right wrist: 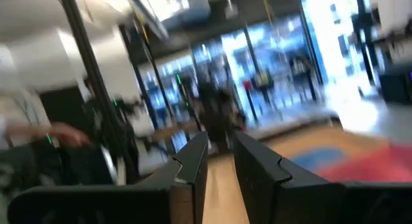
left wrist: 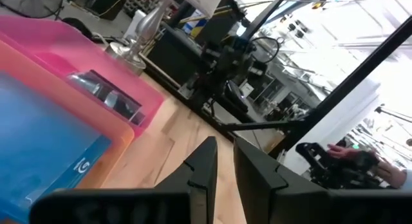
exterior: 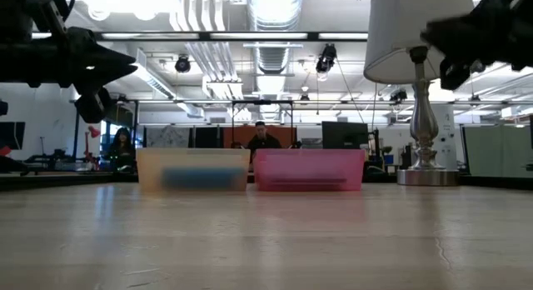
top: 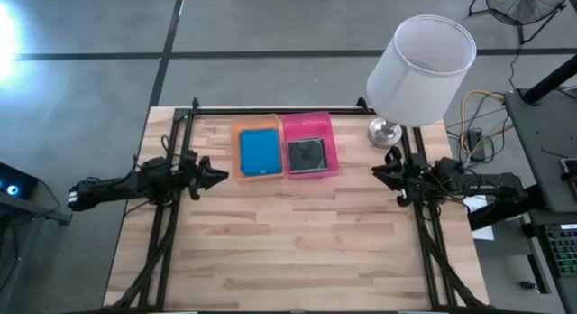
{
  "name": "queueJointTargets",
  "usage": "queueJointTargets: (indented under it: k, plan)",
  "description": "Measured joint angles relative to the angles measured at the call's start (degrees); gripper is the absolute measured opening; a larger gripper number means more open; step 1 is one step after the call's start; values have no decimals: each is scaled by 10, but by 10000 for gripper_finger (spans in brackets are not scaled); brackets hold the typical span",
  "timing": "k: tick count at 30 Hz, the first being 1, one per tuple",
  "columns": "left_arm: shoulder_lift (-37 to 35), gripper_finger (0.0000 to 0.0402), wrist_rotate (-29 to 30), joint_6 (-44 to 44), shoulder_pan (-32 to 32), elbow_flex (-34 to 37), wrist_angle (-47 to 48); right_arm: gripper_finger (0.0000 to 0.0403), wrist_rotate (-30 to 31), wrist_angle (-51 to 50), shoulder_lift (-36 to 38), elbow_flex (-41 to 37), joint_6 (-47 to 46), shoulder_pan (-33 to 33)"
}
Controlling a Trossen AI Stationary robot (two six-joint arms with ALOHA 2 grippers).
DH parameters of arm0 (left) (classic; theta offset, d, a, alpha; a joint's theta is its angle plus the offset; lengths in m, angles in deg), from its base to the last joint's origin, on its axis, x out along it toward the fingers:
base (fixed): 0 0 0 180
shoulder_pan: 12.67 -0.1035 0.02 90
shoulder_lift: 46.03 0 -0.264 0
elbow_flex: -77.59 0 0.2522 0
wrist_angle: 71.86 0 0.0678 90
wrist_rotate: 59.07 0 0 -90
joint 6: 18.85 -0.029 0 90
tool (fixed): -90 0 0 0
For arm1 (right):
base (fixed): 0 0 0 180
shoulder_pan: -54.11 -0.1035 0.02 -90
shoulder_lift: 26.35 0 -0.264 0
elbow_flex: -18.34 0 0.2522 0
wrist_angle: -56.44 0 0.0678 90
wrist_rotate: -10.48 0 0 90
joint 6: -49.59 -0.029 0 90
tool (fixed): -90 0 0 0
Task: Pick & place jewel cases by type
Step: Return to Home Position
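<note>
At the high view's upper right the lamp shade (top: 421, 69) hid most of its stem. One jewel case could be seen in each tray.

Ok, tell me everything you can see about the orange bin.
The orange bin is a translucent plastic tray, rectangular, low-walled, open on top. It sits flat on the wooden table near its far edge, close beside the pink bin. A bright blue jewel case lies flat inside, covering most of its floor. The left gripper and right gripper are both clear of it.
</note>
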Motion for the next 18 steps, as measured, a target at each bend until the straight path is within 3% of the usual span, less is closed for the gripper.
queueJointTargets:
  k: [5, 18]
  plan:
    - [9, 35, 0, 0, 0, -1, -4, 68, -2, -137, 1, -1, 1, -3]
    - [20, 35, 1, 0, 0, -1, -9, 68, -26, -140, -2, -1, 0, -11]
